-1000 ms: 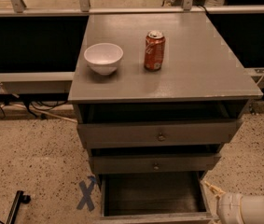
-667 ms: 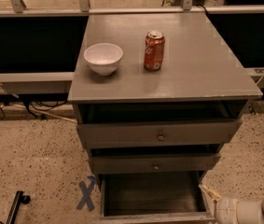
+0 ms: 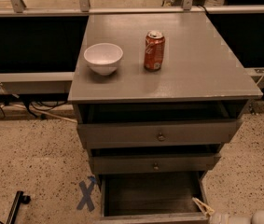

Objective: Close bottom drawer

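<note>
step: reaching to push | bottom drawer stood pulled out at cabinet foot | end effector low at cabinet's right front, grip state untellable | next, judged: press drawer front squarely inward

1. Cabinet: plain grey.
2. Bottom drawer: grey frame, dark inside.
3. Bowl: white.
4. Can: red, white lettering.
5. Floor: beige, dark-speckled, with a blue-grey X.
6. Gripper: cream, at the drawer's front right corner.
</note>
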`<action>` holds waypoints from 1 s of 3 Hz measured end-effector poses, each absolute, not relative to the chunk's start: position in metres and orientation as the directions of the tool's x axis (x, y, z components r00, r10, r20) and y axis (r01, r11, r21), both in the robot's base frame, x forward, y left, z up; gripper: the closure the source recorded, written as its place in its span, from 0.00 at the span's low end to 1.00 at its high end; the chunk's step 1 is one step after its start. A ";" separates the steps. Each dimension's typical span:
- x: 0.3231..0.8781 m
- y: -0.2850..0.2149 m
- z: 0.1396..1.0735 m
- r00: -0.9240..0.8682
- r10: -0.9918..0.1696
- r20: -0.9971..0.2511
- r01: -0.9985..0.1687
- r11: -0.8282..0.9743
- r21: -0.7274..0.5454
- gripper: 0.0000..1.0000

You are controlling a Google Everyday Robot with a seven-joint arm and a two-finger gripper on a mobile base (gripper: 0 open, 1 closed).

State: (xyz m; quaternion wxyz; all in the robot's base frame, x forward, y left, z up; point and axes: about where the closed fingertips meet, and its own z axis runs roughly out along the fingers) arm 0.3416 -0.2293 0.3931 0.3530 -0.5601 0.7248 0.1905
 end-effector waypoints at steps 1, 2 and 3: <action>0.342 -0.229 0.393 -0.123 -0.678 -0.725 -0.947 0.300 -0.119 0.00; 0.336 -0.226 0.363 -0.132 -0.660 -0.739 -0.964 0.260 -0.060 0.00; 0.341 -0.238 0.316 -0.170 -0.627 -0.760 -0.954 0.297 -0.032 0.16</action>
